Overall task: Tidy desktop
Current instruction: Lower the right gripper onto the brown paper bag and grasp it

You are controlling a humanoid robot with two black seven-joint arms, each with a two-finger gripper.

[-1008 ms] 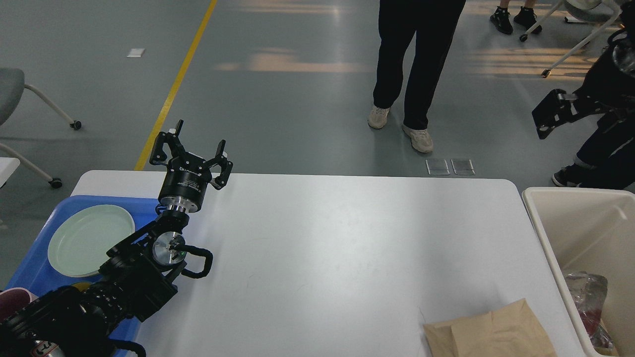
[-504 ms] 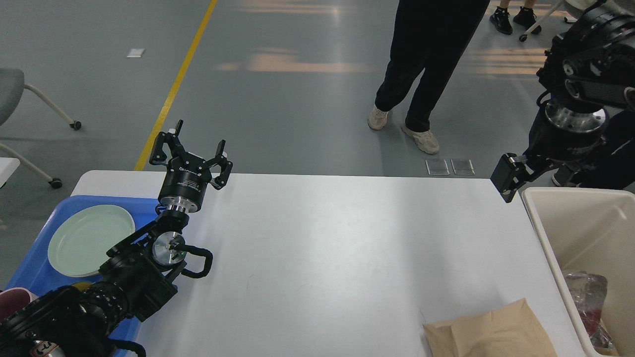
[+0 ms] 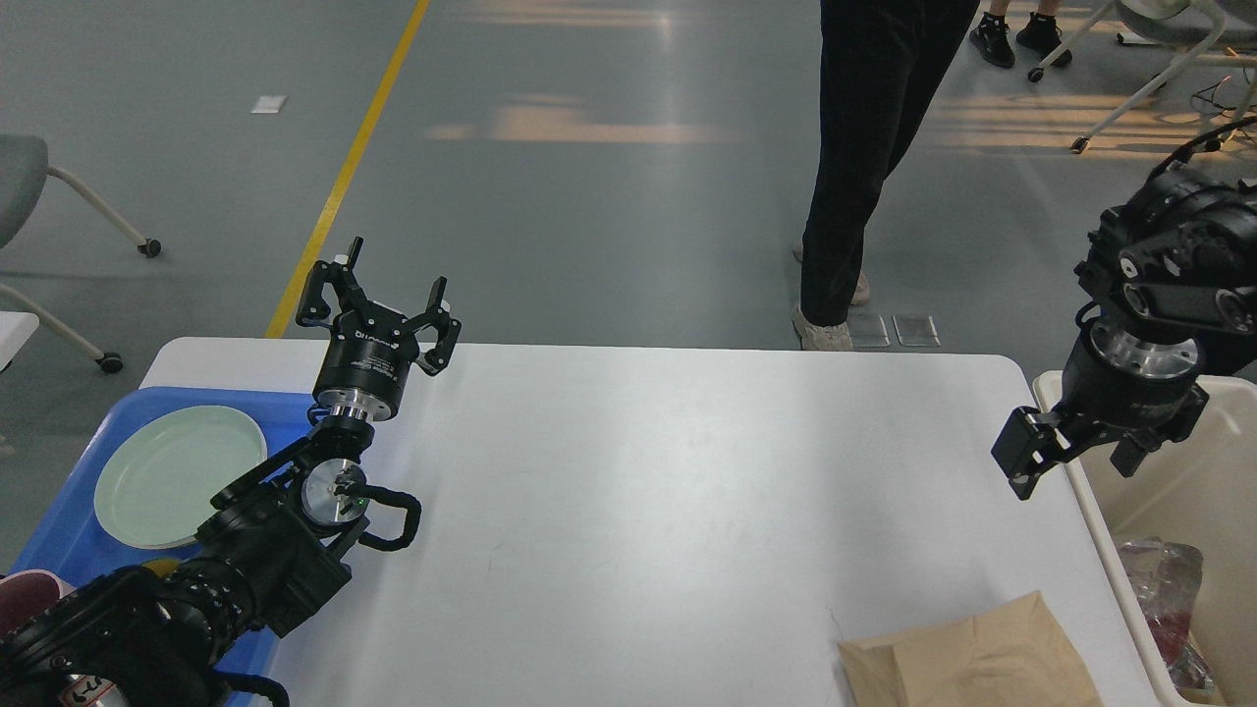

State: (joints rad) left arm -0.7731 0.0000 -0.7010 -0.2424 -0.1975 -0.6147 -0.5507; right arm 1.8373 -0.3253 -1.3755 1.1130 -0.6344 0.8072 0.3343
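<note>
The desktop point(image 3: 628, 511) fills the lower middle of the head view, a white surface with rounded far corners; its near edge is cut off by the bottom of the frame. Most of it lies bare. At its near right corner sits a brown paper bag point(image 3: 967, 653), its lower part running out of the frame.

At the surface's left end a blue tray point(image 3: 285, 412) overlaps the edge, holding a pale green plate point(image 3: 180, 474); the left arm covers the tray's near part, and a dark red rim and a scrap of yellow peeking out there are too hidden to name. The left gripper point(image 3: 381, 300) is held level over the far left corner of the surface, its fingers point(image 3: 316, 293) spread wide apart and holding nothing.

Off the surface's right end stands a cream-white bin point(image 3: 1228, 491), cut off by the frame; crumpled clear plastic point(image 3: 1164, 579) lies inside. The right gripper point(image 3: 1075, 454) hangs over the surface's right edge beside the bin rim, its fingers released and empty, though the farther one is partly hidden.

Beyond the far edge, a person's dark-trousered legs point(image 3: 854, 167) stand on the grey floor, cut off above.
</note>
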